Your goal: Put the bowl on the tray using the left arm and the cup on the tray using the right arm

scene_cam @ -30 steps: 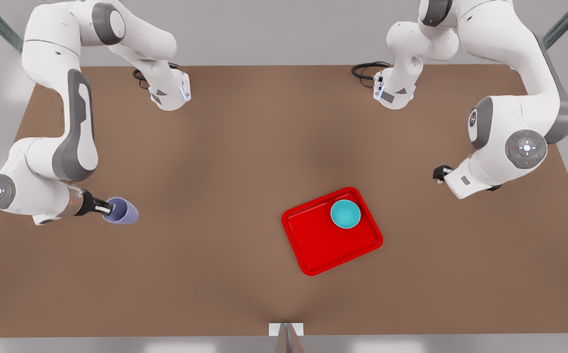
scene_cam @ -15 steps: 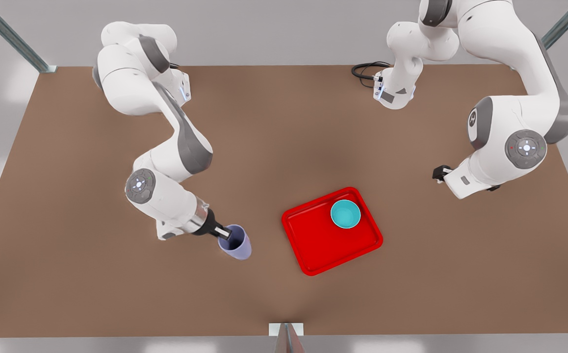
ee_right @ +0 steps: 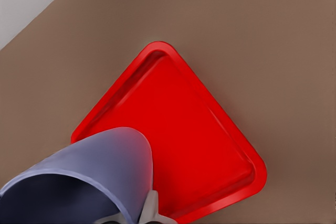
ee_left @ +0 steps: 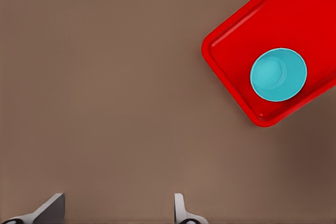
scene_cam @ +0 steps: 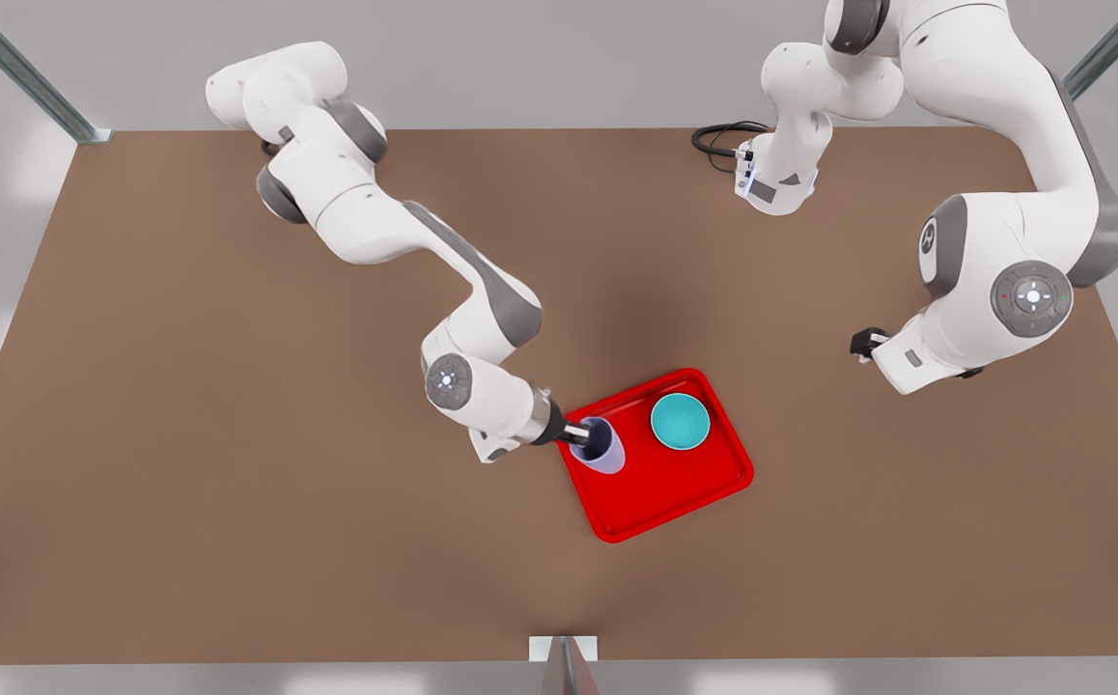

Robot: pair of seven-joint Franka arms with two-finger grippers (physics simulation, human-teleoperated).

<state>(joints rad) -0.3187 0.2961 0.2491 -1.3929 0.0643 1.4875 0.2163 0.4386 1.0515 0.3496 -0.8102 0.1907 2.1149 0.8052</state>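
A red tray (scene_cam: 675, 502) lay on the brown surface (scene_cam: 231, 541), near its middle and toward the front view's right. 2 things took up room over it: a teal bowl (scene_cam: 681, 422) sat in the tray corner nearest the arm on the front view's right, and the right claw (scene_cam: 580, 433), closed on the rim of a lavender cup (scene_cam: 603, 448), hung over the opposite edge. The tray floor between and in front of them was bare. The left claw (ee_left: 115, 211), fingers spread apart, hovered over bare surface, well apart from the tray.
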